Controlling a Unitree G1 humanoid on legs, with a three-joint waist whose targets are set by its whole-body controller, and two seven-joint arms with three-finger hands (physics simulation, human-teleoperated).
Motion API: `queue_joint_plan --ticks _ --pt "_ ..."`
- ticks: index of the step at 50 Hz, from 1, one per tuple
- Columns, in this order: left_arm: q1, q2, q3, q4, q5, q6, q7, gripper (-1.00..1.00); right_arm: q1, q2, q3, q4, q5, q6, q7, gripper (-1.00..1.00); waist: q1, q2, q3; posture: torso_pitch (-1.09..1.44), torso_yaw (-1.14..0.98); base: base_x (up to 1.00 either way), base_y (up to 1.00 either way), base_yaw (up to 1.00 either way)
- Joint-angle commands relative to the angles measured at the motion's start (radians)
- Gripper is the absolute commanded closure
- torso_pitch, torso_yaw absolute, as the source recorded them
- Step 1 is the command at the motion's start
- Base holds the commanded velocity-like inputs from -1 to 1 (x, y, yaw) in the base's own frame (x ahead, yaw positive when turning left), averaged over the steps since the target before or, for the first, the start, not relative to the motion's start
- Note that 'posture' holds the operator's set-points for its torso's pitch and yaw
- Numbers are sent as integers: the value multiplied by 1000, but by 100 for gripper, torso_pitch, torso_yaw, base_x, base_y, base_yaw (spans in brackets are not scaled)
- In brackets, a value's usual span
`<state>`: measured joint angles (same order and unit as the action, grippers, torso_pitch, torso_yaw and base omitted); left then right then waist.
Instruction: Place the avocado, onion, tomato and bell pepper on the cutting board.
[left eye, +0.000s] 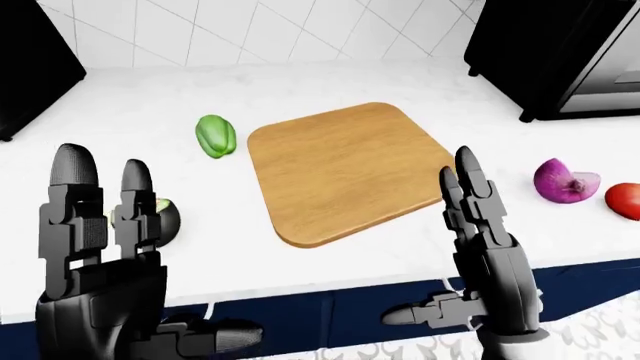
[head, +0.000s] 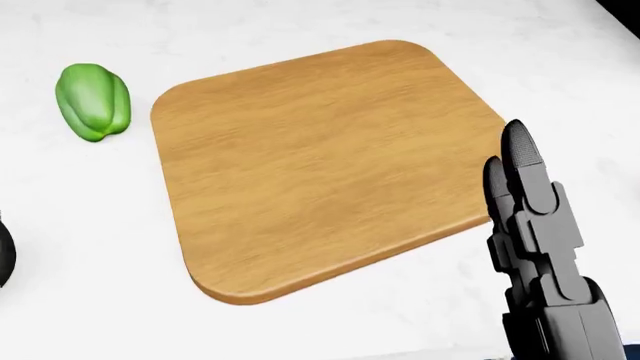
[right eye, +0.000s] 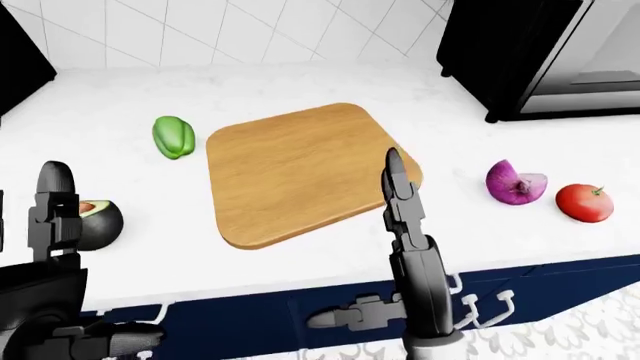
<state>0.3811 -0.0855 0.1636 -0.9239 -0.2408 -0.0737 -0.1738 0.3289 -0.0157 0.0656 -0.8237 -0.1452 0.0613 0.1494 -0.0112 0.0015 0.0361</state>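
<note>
Both hands, left hand (left eye: 100, 225) and right hand (left eye: 480, 225), hover spread and empty. Around the bare cutting board (right eye: 300, 169) on the counter (right eye: 120, 120): bell pepper (right eye: 173, 136) at ten o'clock, avocado (right eye: 98, 221) at eight, onion (right eye: 515, 182) and tomato (right eye: 584, 202) at three.

The bare wooden cutting board (right eye: 300, 171) lies flat. Left of it lie the green bell pepper (right eye: 173, 136) and halved avocado (right eye: 98, 220); right of it, the cut purple onion (right eye: 516, 183), then the red tomato (right eye: 584, 202).
</note>
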Motion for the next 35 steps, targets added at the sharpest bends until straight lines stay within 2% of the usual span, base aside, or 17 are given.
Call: queue_joint_plan --ticks 1,3,9,35 --pt "-6 0 -5 -48 -4 -28 -5 -100 -9 -2 -5 -48 4 -31 -8 -100 1 2 -18 0 0 0 0 0" --pt "-6 0 -3 -50 -4 -28 -5 -100 -9 -2 -5 -49 3 -31 -7 -100 3 -5 -23 0 0 0 0 0" --pt "-5 0 -4 -51 -4 -27 -5 -100 -12 -1 -4 -46 2 -30 -8 -100 8 -8 -26 0 0 0 0 0" --pt "-13 0 4 -52 -3 -25 -1 -100 -15 -4 2 -37 -3 -28 -12 -100 12 -13 -6 0 0 0 0 0"
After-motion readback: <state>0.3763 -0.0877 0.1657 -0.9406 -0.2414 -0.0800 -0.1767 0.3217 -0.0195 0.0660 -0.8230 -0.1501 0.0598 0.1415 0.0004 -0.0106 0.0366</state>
